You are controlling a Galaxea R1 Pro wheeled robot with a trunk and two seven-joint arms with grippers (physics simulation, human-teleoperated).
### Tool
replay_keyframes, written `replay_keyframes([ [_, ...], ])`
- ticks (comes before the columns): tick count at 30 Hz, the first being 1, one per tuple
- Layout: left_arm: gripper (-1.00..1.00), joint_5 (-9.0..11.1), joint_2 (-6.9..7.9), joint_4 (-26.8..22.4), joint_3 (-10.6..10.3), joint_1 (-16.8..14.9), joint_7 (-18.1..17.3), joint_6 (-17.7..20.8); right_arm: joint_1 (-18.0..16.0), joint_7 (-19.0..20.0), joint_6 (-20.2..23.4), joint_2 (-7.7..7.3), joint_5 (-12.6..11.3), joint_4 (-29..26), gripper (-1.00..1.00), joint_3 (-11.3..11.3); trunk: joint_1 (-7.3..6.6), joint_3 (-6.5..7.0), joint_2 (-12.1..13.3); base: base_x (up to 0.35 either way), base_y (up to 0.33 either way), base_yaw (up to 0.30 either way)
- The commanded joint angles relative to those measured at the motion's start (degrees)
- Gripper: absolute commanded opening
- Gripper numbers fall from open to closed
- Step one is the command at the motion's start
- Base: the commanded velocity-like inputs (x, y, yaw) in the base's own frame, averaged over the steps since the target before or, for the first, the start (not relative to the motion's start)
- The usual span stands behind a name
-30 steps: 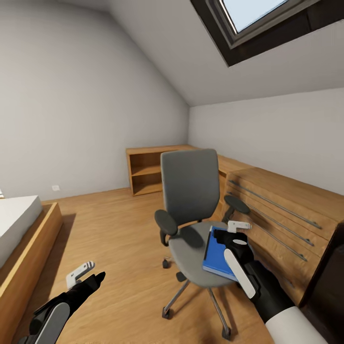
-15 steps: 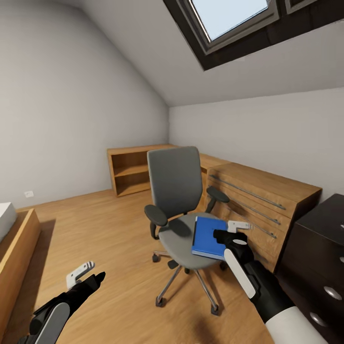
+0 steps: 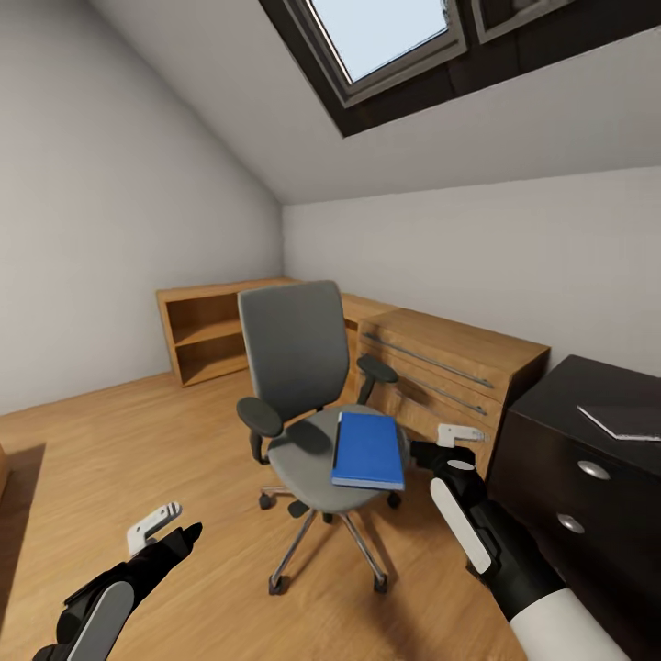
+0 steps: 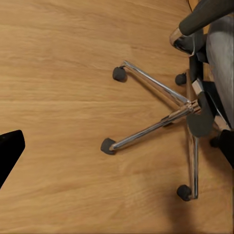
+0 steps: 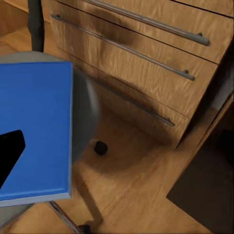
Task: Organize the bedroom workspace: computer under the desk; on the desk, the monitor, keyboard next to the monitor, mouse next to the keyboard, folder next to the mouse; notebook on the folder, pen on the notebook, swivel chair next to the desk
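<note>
Head view: the flat bright blue folder [image 3: 369,449] lies on the seat of the grey padded swivel chair [image 3: 308,395], centre frame. The right end effector [image 3: 447,444] hovers just beside it, holding nothing; its opening cannot be judged. The black table [image 3: 588,459] stands at right.

Left wrist view: the chair's chrome star base [image 4: 187,109]; the left end effector's state cannot be told.

Right wrist view: the folder fills the left.

Step in hand: folder pickup. Next move: close on its near edge.

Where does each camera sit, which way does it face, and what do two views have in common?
Head view: high on the robot, facing forward and down at the swivel chair, folder and desk; left gripper and right gripper show.
Left wrist view: near that gripper, facing down at the floor and the chair's chrome base; two dark fingertips show.
Right wrist view: near that gripper, facing the folder and wooden chest; two dark fingertips show.
Head and right wrist views share the folder, lying on the chair seat.
</note>
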Motion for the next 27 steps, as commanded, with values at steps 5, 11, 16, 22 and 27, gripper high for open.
replay_keyframes([
  [5,1.0,0.61,0.02,-0.11,0.03,-0.02,0.49,0.11,-0.08,-0.56,0.11,-0.06,-0.5,0.0,1.0,0.22,-0.01,-0.07,-0.03,-0.099,0.088,-0.292],
  [11,1.0,0.54,0.02,-0.11,0.03,-0.02,0.49,0.06,-0.08,-0.51,0.06,-0.06,-0.5,0.04,1.0,0.22,-0.01,-0.07,-0.03,-0.231,0.217,-0.292],
  [16,1.0,0.58,0.04,-0.11,0.05,-0.02,0.45,0.13,-0.08,-0.48,-0.06,-0.05,-0.56,0.07,1.0,0.22,-0.01,-0.07,-0.03,-0.229,0.226,-0.293],
  [22,1.0,0.68,0.03,-1.19,0.35,-0.02,0.48,0.15,-0.08,-0.34,-0.5,-0.33,-7.19,0.06,1.0,-0.03,-0.01,-0.07,-0.03,-0.067,0.06,-0.174],
  [27,1.0,0.7,0.06,-1.67,0.44,-0.02,0.49,0.14,-0.08,-0.19,-2.87,-0.29,-12.03,0.61,1.0,-0.55,0.87,-0.78,-1.64,-0.001,0.001,-0.005],
])
